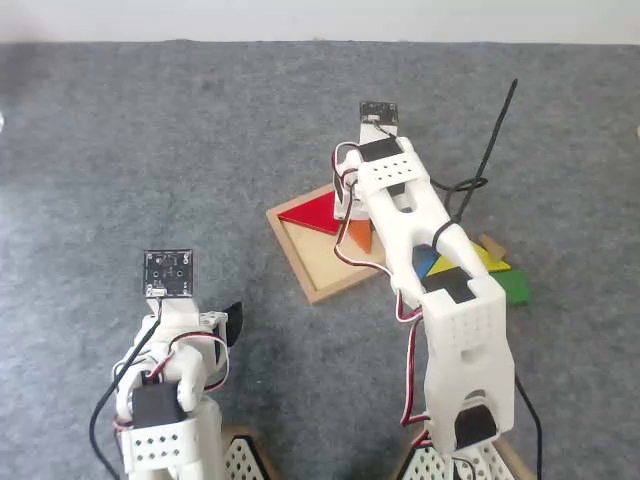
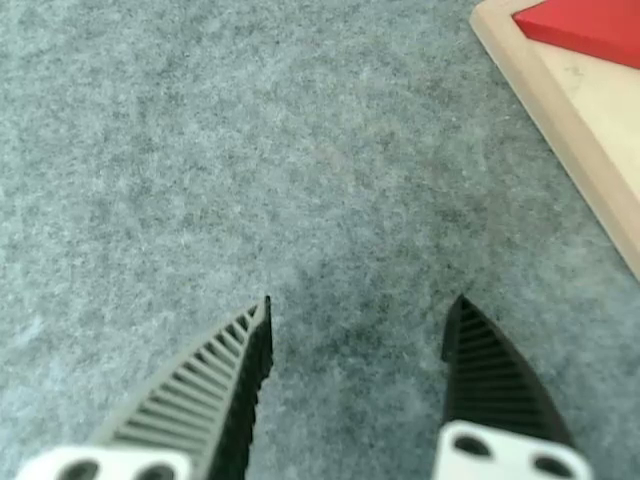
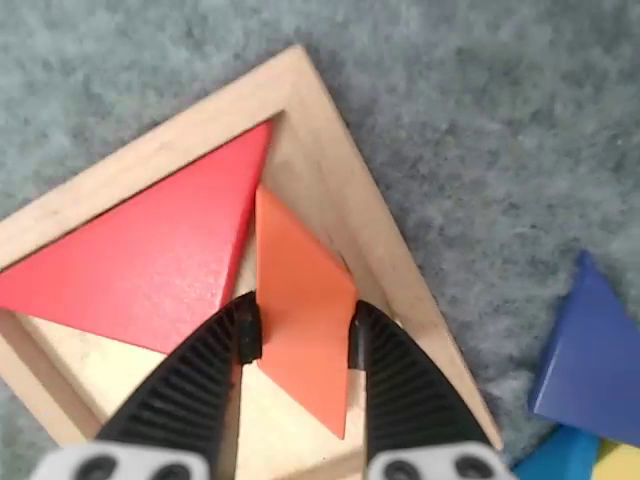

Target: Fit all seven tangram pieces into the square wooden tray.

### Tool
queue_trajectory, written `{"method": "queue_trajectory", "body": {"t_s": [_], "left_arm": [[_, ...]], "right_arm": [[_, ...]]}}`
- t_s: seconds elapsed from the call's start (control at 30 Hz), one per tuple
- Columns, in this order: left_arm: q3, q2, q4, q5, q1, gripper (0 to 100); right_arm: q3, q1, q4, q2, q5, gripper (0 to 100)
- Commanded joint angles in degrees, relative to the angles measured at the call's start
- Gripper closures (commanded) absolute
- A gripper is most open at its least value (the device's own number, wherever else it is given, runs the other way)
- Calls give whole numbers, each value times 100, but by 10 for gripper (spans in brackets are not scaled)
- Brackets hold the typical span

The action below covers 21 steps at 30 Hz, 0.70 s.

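The square wooden tray [image 1: 322, 282] lies mid-table with a red triangle [image 1: 312, 213] lying in its far corner. My right gripper [image 3: 300, 335] is shut on an orange piece [image 3: 305, 310], held over the tray beside the red triangle [image 3: 150, 255]; the orange piece [image 1: 360, 235] peeks out under the arm. A blue piece [image 3: 592, 360], a yellow piece [image 1: 484, 257] and a green piece [image 1: 514, 288] lie on the felt to the right of the tray. My left gripper [image 2: 355, 345] is open over bare grey felt, left of the tray [image 2: 560, 110].
Grey felt covers the table. The right arm [image 1: 430, 260] stretches over the tray's right side and hides part of the loose pieces. A black cable [image 1: 490, 150] runs behind it. The left arm's base [image 1: 170, 420] sits at the near edge.
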Motion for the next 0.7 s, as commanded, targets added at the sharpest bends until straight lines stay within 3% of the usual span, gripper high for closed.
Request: {"method": "queue_trajectory", "body": {"t_s": [0.0, 0.33, 0.5, 0.67], "left_arm": [[-127, -123, 26, 44, -9, 729], [-127, -123, 26, 44, -9, 729], [-127, -123, 26, 44, -9, 729], [-127, -123, 26, 44, -9, 729]], "right_arm": [[-308, -75, 57, -338, 97, 992], [-308, -48, 40, -338, 79, 992], [-308, -13, 66, -382, -413, 992], [-308, 22, 66, -382, -440, 992]]}}
